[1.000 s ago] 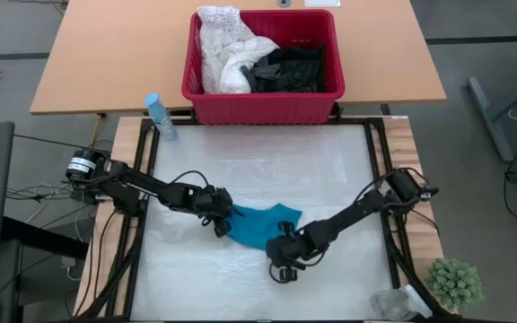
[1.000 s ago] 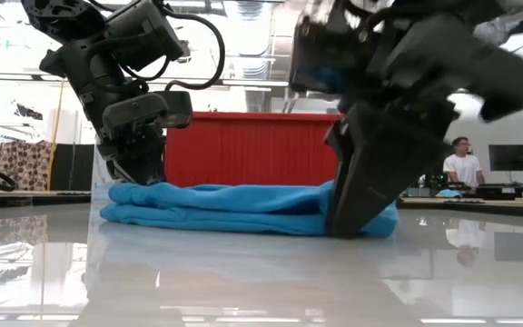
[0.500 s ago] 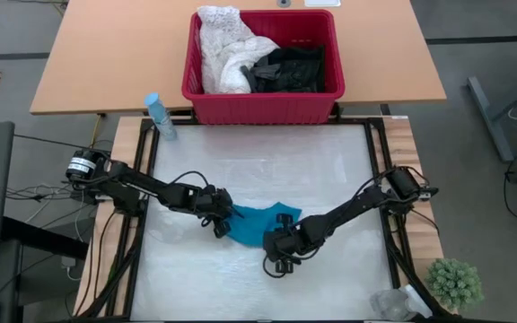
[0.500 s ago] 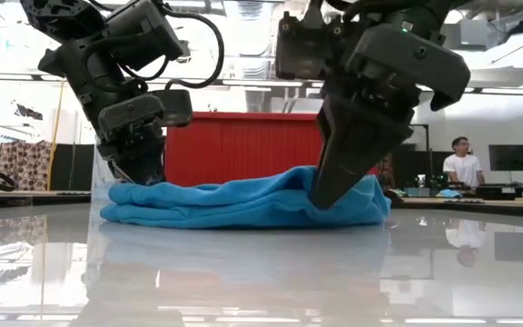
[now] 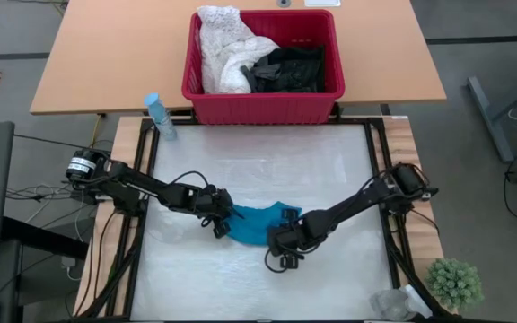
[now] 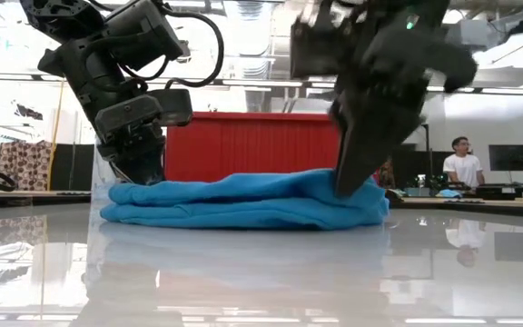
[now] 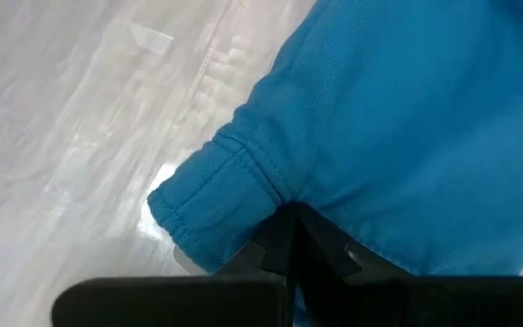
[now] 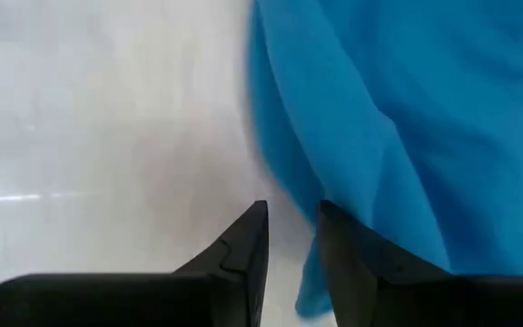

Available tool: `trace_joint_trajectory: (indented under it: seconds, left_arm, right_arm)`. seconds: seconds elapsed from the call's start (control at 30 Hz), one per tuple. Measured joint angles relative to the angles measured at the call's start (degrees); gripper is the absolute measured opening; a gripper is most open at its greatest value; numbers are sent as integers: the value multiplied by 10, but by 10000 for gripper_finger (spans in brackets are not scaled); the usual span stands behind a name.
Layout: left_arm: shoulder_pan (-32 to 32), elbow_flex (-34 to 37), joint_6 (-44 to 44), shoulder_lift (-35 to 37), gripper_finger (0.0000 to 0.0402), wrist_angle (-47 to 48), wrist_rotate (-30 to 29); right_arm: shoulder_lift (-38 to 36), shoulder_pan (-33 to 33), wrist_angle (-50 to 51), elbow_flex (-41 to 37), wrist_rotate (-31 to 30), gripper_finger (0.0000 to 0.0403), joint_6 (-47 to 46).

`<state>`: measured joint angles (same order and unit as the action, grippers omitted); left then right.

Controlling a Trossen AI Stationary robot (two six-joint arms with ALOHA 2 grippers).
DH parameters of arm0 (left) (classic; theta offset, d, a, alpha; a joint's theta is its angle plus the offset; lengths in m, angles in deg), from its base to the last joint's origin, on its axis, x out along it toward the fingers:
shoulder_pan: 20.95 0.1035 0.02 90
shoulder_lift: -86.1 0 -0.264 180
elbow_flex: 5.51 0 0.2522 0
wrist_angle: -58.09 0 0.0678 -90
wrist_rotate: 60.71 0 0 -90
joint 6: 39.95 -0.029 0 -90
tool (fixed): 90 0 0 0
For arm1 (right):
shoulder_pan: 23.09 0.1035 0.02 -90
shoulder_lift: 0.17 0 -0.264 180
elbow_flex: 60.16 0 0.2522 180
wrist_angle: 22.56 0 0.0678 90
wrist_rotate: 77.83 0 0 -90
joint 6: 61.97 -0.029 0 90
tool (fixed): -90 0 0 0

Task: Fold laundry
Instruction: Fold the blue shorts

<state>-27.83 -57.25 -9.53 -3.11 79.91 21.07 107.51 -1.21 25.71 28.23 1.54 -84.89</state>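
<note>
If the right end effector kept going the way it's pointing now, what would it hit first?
Probably the teal garment: the right end effector points along its edge, cloth right by one finger. Depth is unclear; it might skim onto the white tabletop.

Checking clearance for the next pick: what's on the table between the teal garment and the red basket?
Nothing: the high view shows bare table between the teal garment and the red basket.

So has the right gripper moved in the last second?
Yes. In the high view the right gripper has shifted up toward the red basket, further over the teal garment.
</note>
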Motion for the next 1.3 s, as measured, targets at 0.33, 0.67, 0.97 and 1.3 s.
trace_joint_trajectory:
  seconds: [0.33,0.67,0.97,1.3]
  left_arm:
    - [0,0,2,0,0,-3,-4]
    - [0,0,12,0,0,-2,-6]
    - [0,1,40,-1,0,-10,-7]
    - [1,1,75,2,0,-24,2]
  right_arm:
    - [-28,14,-7,0,-42,120,25]
    - [-28,52,42,0,-38,120,-27]
    - [-13,70,-85,0,-27,120,68]
    - [28,10,-147,0,-39,120,84]
